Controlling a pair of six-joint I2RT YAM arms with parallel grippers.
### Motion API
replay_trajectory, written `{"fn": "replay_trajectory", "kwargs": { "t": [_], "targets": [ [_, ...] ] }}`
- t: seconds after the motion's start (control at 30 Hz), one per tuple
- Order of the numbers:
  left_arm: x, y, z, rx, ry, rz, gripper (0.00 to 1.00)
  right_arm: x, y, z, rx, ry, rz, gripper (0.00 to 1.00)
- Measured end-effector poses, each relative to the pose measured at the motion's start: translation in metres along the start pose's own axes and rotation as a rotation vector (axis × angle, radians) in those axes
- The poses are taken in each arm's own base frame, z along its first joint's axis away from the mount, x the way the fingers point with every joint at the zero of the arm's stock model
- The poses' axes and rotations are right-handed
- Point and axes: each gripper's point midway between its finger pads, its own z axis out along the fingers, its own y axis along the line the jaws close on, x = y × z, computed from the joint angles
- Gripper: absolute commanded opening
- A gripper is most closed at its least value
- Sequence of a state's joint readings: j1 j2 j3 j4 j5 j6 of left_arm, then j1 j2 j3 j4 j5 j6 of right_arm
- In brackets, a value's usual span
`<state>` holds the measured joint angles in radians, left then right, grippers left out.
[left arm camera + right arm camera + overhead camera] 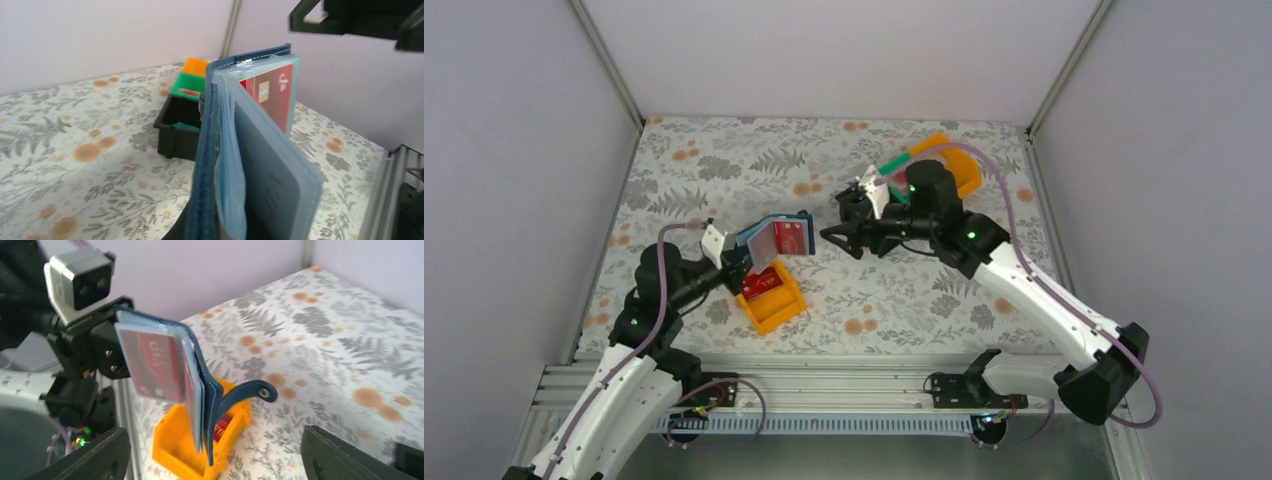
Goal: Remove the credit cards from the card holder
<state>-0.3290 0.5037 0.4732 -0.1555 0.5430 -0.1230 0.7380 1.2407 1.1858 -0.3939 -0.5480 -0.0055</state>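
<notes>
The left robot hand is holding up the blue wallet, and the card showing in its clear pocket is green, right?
Not quite: the card in the clear pocket is red, not green, as the left wrist view shows. The left gripper does hold the blue wallet up.

The worktop (724,170) is wearing a pale cloth printed with grey ferns and orange blossoms, stretching between the side walls. 4 small plastic bins are sitting directly on it. 1 orange bin (774,318) is resting near the front edge, left of centre, turned at an angle. The other 3 are huddling together at the far right: a black bin (172,140), a green bin (189,82) just behind it, and a second orange bin (196,65) sitting furthest back.
</notes>
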Motion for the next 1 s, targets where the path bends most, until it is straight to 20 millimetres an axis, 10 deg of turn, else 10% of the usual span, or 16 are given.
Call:
{"fn": "replay_trajectory", "kwargs": {
  "t": [0.23,0.47,1.0],
  "targets": [
    [-0.002,0.016,-0.003,-0.096,0.01,0.003,0.02,-0.012,-0.011,-0.017,0.106,-0.064,0.015,0.99],
    [-0.025,0.047,-0.011,-0.302,0.025,0.106,0.02,-0.01,0.011,0.043,0.192,-0.046,0.045,0.99],
    [-0.027,0.064,-0.005,-0.384,0.098,-0.094,0.02,-0.036,0.038,0.102,0.238,-0.143,0.062,0.99]
  ]
}}
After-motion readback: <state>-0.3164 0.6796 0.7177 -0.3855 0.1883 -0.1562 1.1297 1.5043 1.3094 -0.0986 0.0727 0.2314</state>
